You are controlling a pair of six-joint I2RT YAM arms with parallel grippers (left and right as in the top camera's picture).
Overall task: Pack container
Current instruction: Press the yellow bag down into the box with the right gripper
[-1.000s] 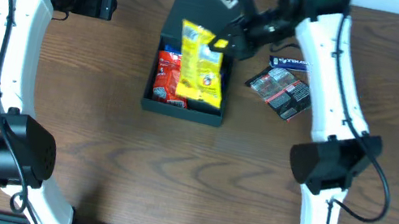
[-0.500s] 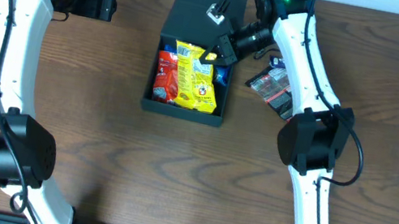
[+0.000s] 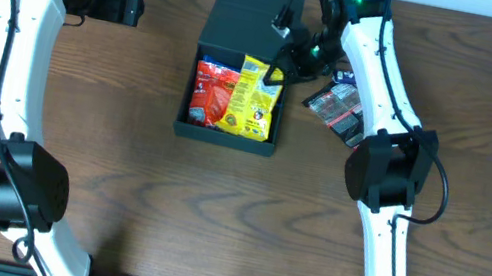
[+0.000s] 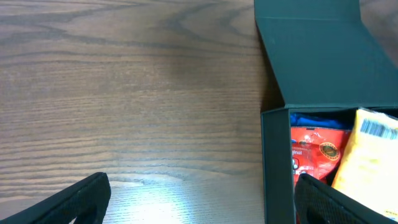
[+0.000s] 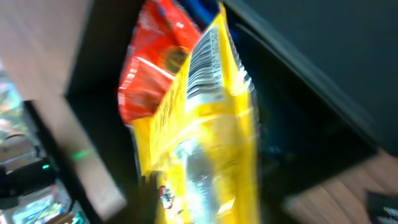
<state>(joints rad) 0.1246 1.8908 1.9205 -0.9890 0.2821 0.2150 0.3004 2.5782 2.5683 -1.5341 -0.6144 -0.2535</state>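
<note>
The container (image 3: 226, 139) is a dark box in the middle of the table, with its flap lid (image 3: 253, 12) laid open at the far side. Inside, a red packet (image 3: 213, 92) lies on the left and a yellow packet (image 3: 257, 102) leans on the right. My right gripper (image 3: 277, 65) hangs over the yellow packet's far edge. In the blurred right wrist view its jaws stand apart either side of the yellow packet (image 5: 199, 137), so my right gripper (image 5: 208, 199) is open. My left gripper (image 3: 136, 2) stays open above bare wood, left of the box wall (image 4: 273, 162).
Dark foil snack packets (image 3: 342, 109) and a blue-labelled one (image 3: 356, 76) lie on the table right of the box, under my right arm. A blue packet (image 4: 314, 119) shows at the back of the box, behind the red packet (image 4: 314, 152).
My right gripper brought the yellow packet down from across the box top into its right half, then shifted slightly right and its jaws parted. The left arm has not moved.
</note>
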